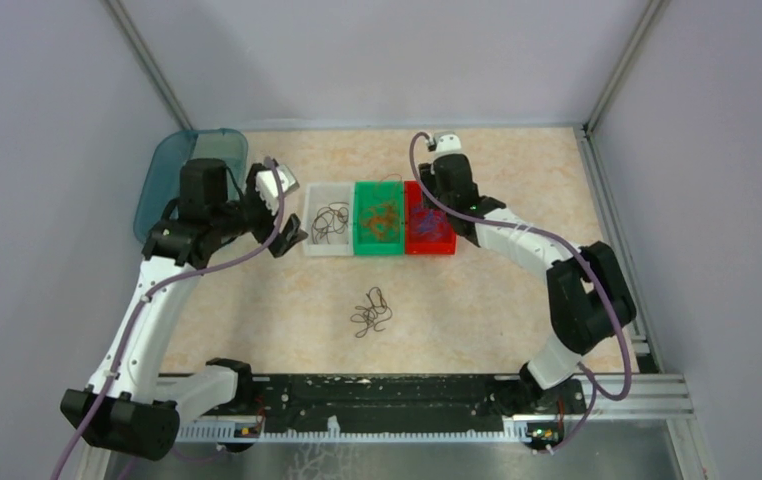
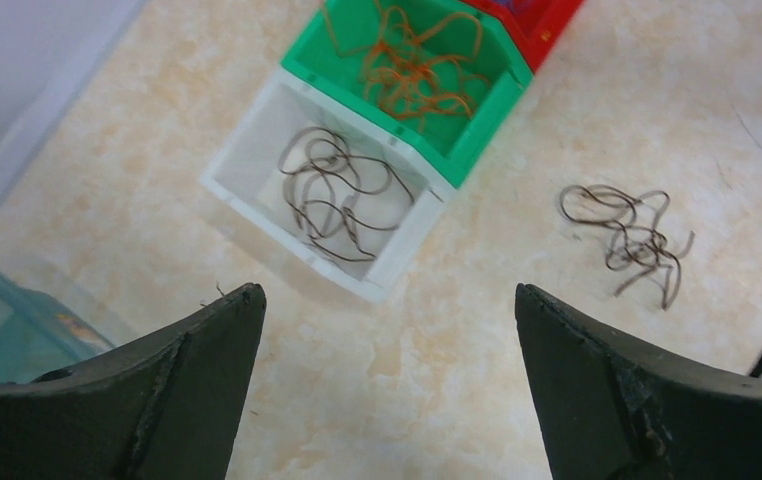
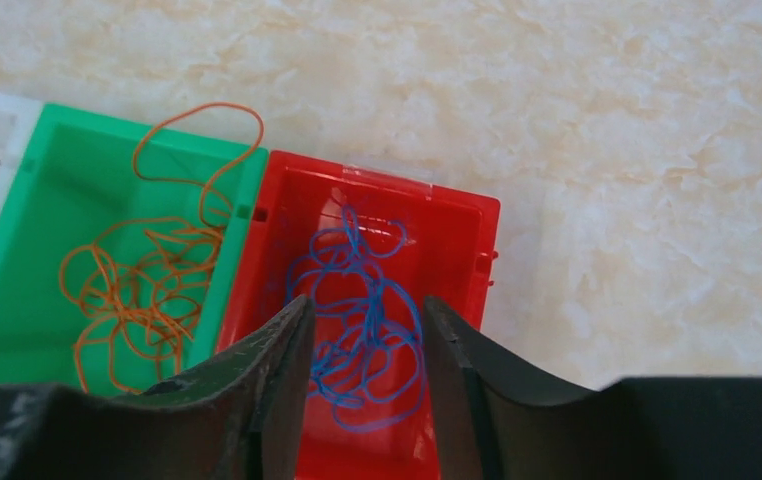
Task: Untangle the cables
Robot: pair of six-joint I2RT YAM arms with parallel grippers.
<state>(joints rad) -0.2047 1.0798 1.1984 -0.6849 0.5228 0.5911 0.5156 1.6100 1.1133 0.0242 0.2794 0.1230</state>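
Observation:
A small clump of dark brown cables (image 1: 371, 311) lies loose on the table in front of the bins; it also shows in the left wrist view (image 2: 629, 238). More dark cables (image 2: 335, 195) lie in the white bin (image 1: 309, 222). Orange cables (image 3: 147, 270) fill the green bin (image 1: 360, 235). Blue cables (image 3: 365, 315) lie in the red bin (image 1: 442, 243). My left gripper (image 2: 387, 300) is wide open and empty, above bare table left of the white bin. My right gripper (image 3: 365, 310) hovers over the red bin, jaws partly open, nothing between them.
A teal translucent tray (image 1: 172, 170) lies at the back left, behind my left arm; its corner shows in the left wrist view (image 2: 2, 325). The three bins stand in a row at mid table. A black rail (image 1: 387, 395) runs along the near edge.

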